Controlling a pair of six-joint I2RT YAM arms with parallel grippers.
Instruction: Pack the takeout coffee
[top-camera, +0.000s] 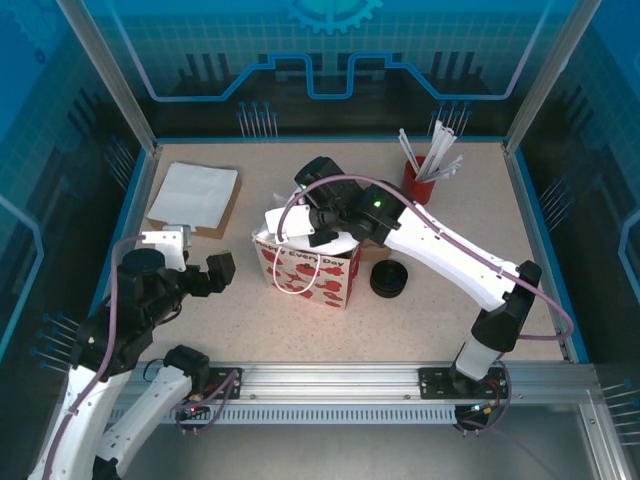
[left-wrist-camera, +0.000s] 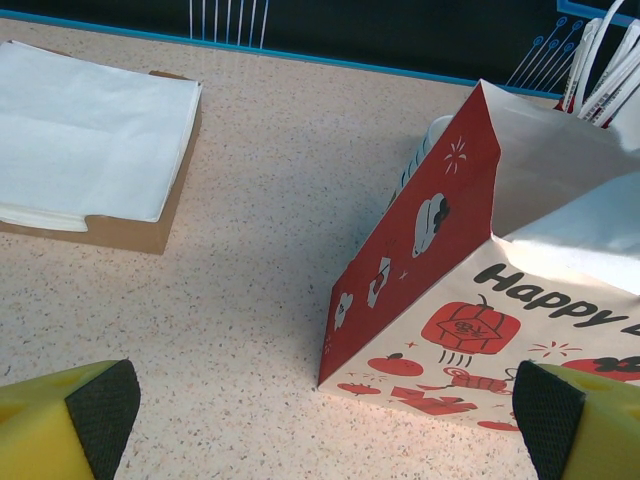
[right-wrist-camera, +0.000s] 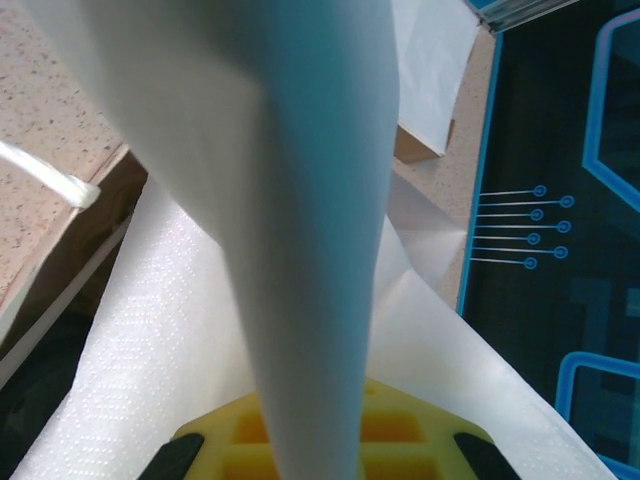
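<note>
The right arm reaches across the table (top-camera: 250, 335) so that the right gripper (top-camera: 300, 228) hangs over the open mouth of the paper gift bag (top-camera: 322, 282), which stands upright near the middle with red pictures on its white sides. Its jaws are closed tight on a white napkin (top-camera: 278, 218). In the right wrist view the sheet runs out from between the yellow pads, and embossed paper spreads to either side. I cannot tell where the takeout coffee sits, because the napkin and gripper cover the bag's mouth. The left gripper (top-camera: 213, 272) hovers high just left of the bag and apart from it, its jaws spread wide with nothing between them. A stack of white napkins (top-camera: 195, 188) lies on a brown tray at the far left. A stack of black lids (top-camera: 390, 280) rests on the table just right of the bag, and a red holder of white sticks (top-camera: 418, 178) stands at the far right. What looks like a stack of white cups (left-wrist-camera: 425, 150) peeks out from behind the bag.
</note>
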